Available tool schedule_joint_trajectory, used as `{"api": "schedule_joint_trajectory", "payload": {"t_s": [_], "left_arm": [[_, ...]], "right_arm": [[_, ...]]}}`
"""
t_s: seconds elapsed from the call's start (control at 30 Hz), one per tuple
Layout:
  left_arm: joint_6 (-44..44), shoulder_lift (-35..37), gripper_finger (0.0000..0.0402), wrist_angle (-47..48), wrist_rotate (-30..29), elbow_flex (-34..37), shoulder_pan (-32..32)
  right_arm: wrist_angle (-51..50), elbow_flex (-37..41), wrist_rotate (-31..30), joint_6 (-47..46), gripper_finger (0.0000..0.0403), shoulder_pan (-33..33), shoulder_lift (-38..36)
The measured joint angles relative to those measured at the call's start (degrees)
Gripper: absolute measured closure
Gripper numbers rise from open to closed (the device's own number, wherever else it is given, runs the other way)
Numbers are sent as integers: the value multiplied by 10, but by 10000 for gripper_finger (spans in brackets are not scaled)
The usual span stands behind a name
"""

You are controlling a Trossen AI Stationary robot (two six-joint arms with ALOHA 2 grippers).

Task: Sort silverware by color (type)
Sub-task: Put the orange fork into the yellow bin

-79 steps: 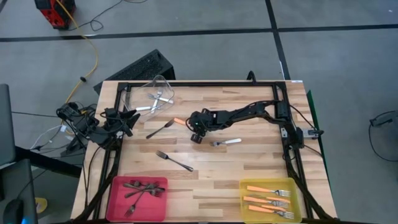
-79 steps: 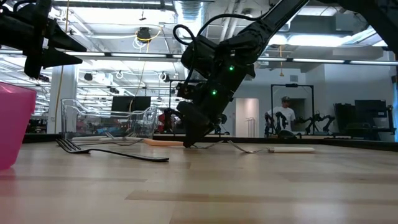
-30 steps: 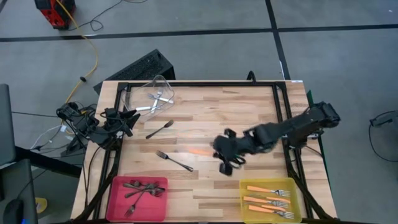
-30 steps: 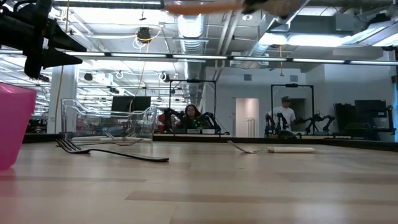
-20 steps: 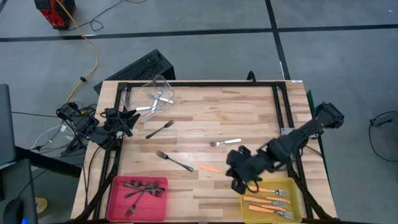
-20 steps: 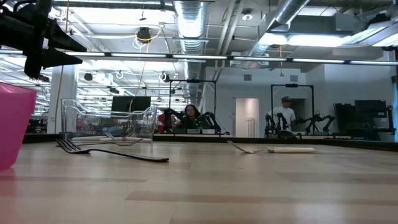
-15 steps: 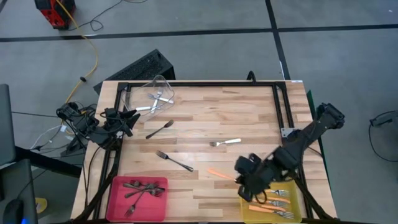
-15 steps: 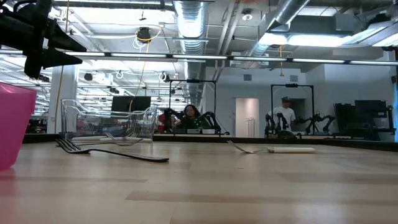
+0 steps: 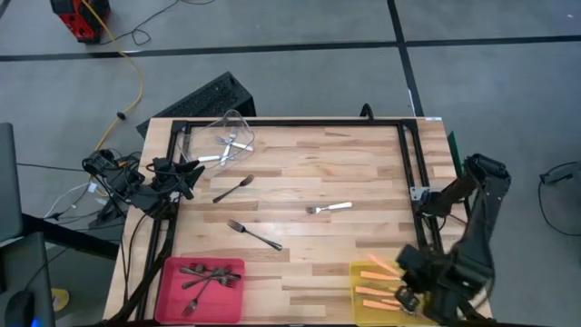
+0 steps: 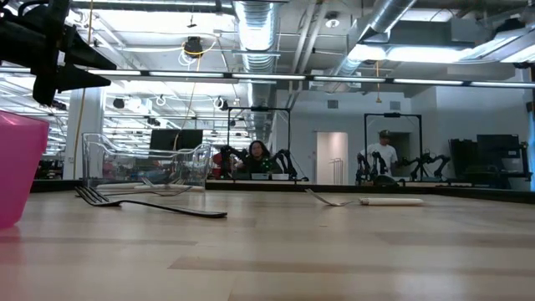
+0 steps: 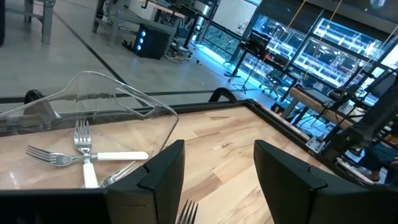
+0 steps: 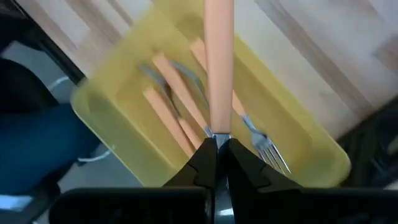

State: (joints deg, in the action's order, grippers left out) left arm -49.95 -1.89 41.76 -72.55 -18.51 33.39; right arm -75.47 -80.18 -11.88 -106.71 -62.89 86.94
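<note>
While the left gripper waits parted at the desk's left edge, the right gripper pinches a slim orange-handled fork above the translucent yellow bin holding matching forks at the near right corner.

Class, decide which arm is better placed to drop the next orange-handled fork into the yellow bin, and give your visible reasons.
The right. Its tool is shut on an orange-handled fork directly above the yellow bin. The left tool waits open at the far corner by the clear bin.
</note>
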Motion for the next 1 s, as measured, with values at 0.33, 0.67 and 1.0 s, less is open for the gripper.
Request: {"api": "schedule_joint_trajectory", "payload": {"t_s": [0.33,0.67,1.0], "left_arm": [[0,0,223,0,-12,0,0],[0,0,223,0,-17,0,0],[-1,0,223,4,-17,0,0]], "right_arm": [[2,36,-3,24,362,-62,16],[57,63,-120,81,362,-63,16],[123,118,-121,79,362,-88,16]]}}
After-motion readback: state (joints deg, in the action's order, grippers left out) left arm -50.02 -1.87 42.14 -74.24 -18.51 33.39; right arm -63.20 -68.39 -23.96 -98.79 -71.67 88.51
